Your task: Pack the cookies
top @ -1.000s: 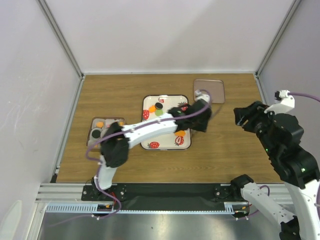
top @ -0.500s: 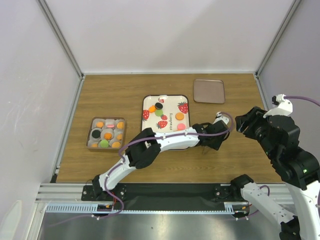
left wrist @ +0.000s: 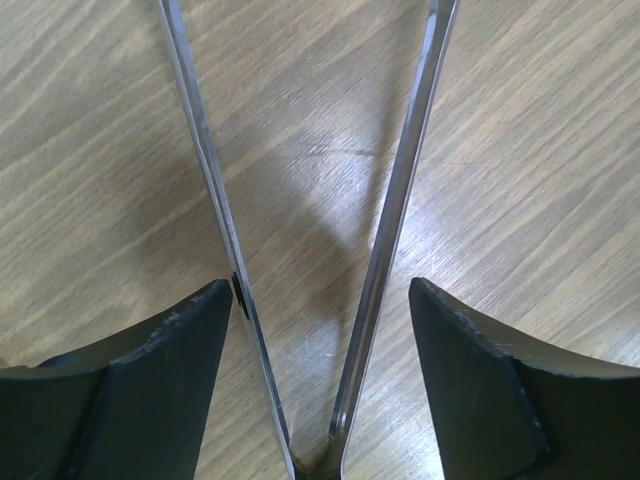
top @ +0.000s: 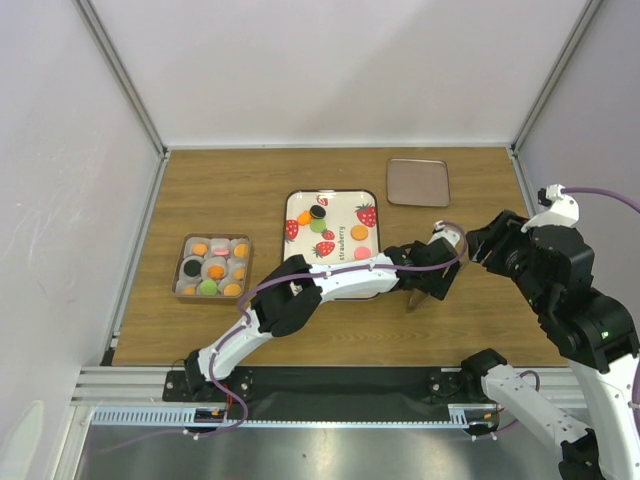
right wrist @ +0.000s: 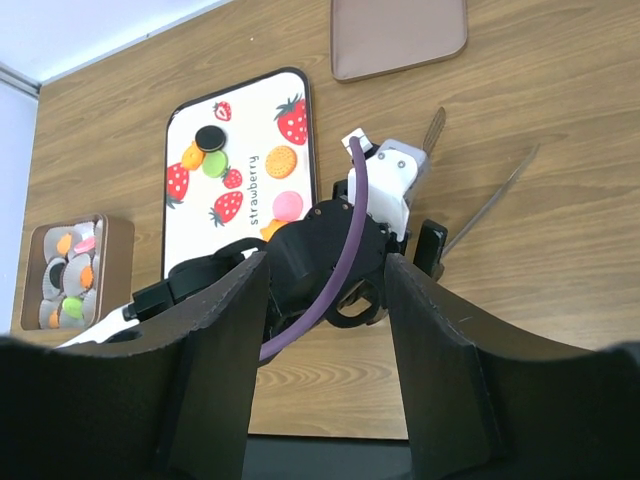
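Step in hand, as I read it: setting the tongs down. The L gripper (left wrist: 322, 290) is parked off the strawberry tray (top: 340, 203) at its 4 o'clock, over bare table. Its jaws are wide, astride the hinge end of the tongs (left wrist: 204, 150), whose blades are splayed w/ nothing between them. One fingertip touches a blade and the other looks just off it. The open jaws suggest they're resting on the table, not carried.

The R gripper (right wrist: 328, 262) is part open and holds nothing, hovering at 3 o'clock of the L one.

Next move prob. calls for leaving the tongs on the table and drawing the L gripper away.

Counts:
- Cookies (top: 359, 232) on tray: 6 in R wrist view (3 orange, 1 black, 1 green, 1 pink), one half hidden by the arm.
- Box: approx 9 in a 3x3 grid, mostly orange; too small to be sure.
- Tongs: 1.
- Brown lid (top: 417, 182): 1, at the tray's 1 o'clock.
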`<action>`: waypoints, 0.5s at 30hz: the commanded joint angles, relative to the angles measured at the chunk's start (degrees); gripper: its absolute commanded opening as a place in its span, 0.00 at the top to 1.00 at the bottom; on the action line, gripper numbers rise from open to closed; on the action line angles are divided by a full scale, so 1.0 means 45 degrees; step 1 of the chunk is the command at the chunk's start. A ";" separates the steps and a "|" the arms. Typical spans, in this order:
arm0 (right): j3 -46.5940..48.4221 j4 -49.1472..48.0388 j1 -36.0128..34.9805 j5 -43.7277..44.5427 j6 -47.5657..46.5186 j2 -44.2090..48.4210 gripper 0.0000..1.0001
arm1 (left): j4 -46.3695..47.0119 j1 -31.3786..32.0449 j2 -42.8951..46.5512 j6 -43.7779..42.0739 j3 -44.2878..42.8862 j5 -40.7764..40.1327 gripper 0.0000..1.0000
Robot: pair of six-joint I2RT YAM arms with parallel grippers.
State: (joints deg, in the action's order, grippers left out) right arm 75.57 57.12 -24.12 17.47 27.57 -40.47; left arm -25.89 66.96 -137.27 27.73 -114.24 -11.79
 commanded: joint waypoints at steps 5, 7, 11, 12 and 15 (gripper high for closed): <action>0.1642 -0.0428 0.0047 -0.0464 0.0299 -0.0401 0.44 | 0.1025 -0.0289 0.1655 -0.0400 -0.0240 0.0139 0.16; 0.2092 -0.0759 0.0028 -0.0505 0.0259 -0.0654 0.44 | 0.1241 -0.0620 0.2143 -0.0224 -0.0006 0.0490 0.15; 0.2619 -0.1384 0.0028 -0.0465 0.0084 -0.1609 0.43 | 0.1456 -0.1382 0.3683 0.0379 0.0638 0.0959 0.15; 0.2756 -0.1695 0.0047 -0.0465 0.0045 -0.1748 0.43 | 0.1572 -0.1538 0.3959 0.0614 0.1239 0.1096 0.15; 0.3615 -0.2261 0.0047 -0.0173 -0.0189 -0.2604 0.40 | 0.1924 -0.2222 0.5535 0.1666 0.3148 0.1429 0.15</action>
State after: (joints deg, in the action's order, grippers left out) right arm 88.07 52.58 -24.12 16.03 28.25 -48.49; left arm -20.40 60.14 -121.78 29.98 -106.13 -7.16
